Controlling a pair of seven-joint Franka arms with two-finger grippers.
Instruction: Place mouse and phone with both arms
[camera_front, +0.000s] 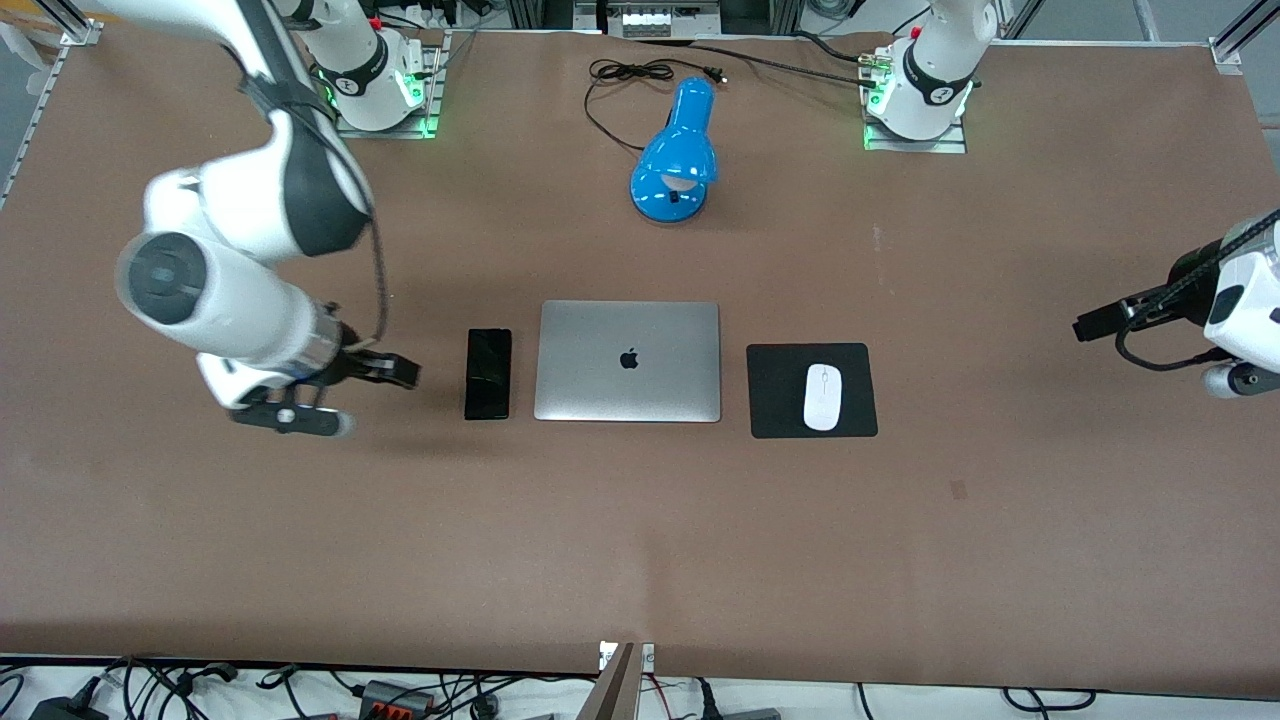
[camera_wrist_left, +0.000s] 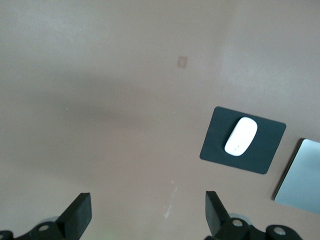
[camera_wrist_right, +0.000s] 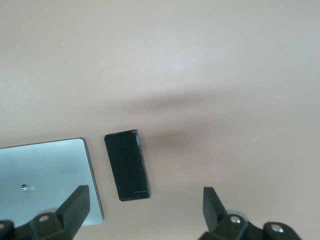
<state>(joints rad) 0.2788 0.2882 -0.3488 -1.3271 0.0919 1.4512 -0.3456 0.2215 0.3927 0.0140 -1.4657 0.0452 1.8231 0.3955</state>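
The white mouse (camera_front: 823, 397) lies on a square black pad (camera_front: 772, 400) beside the closed silver laptop (camera_front: 628, 361), toward the left arm's end. The black phone (camera_front: 488, 373) lies flat beside the laptop, toward the right arm's end. My right gripper (camera_front: 350, 396) is open and empty, high over bare table next to the phone; its wrist view shows the phone (camera_wrist_right: 126, 164) ahead of the gripper (camera_wrist_right: 145, 205). My left arm (camera_front: 1238, 300) hangs at the table's left-arm end. My left gripper (camera_wrist_left: 147, 210) is open and empty, with the mouse (camera_wrist_left: 241, 136) well away from it.
A blue desk lamp (camera_front: 678, 155) with a black cable (camera_front: 620, 75) lies between the two bases, farther from the front camera than the laptop. A small dark mark (camera_front: 958, 489) is on the brown table, nearer the camera than the pad.
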